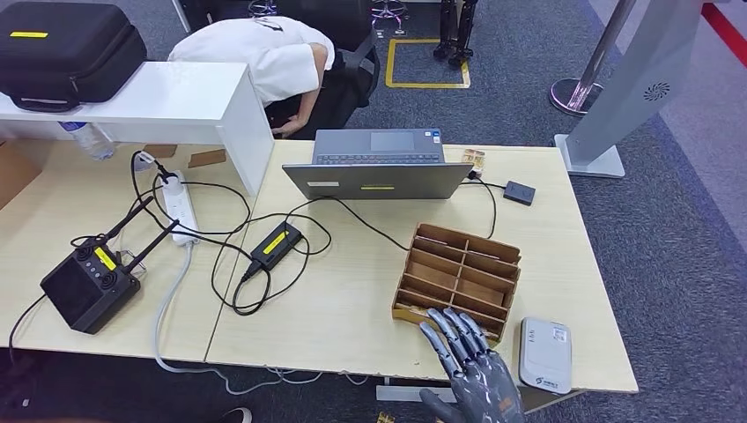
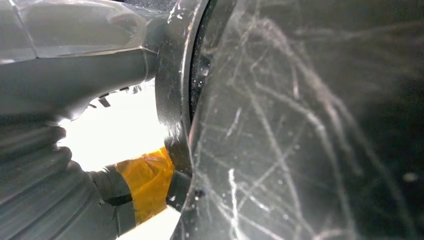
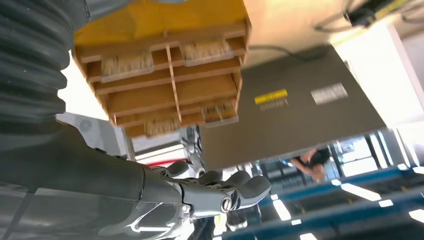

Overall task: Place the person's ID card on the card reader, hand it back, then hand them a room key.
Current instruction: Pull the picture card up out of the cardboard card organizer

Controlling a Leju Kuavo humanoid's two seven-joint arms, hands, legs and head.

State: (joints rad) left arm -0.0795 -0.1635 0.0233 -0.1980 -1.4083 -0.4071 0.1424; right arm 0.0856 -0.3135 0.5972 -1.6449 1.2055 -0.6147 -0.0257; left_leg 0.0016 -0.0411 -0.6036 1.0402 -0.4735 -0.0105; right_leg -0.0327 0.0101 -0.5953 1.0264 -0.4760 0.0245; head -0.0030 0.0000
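Note:
My right hand (image 1: 467, 366) hovers at the table's near edge with its fingers spread, the fingertips over the near row of a wooden slotted card rack (image 1: 458, 275). It holds nothing. The right wrist view shows the same hand (image 3: 220, 192) empty below the rack (image 3: 165, 70), with pale cards (image 3: 127, 64) standing in some slots. A white card reader (image 1: 544, 354) lies just right of the hand. My left hand (image 2: 75, 85) appears close up against a dark scratched surface, and its fingers are hidden. A person (image 1: 264, 53) in a white shirt bends over behind the table.
An open grey laptop (image 1: 379, 167) stands behind the rack, with a small black device (image 1: 519, 192) to its right. Cables, a black adapter (image 1: 276, 244), a power strip (image 1: 181, 207) and a black antenna box (image 1: 88, 286) cover the left side. A black bag (image 1: 66, 48) sits on a white shelf.

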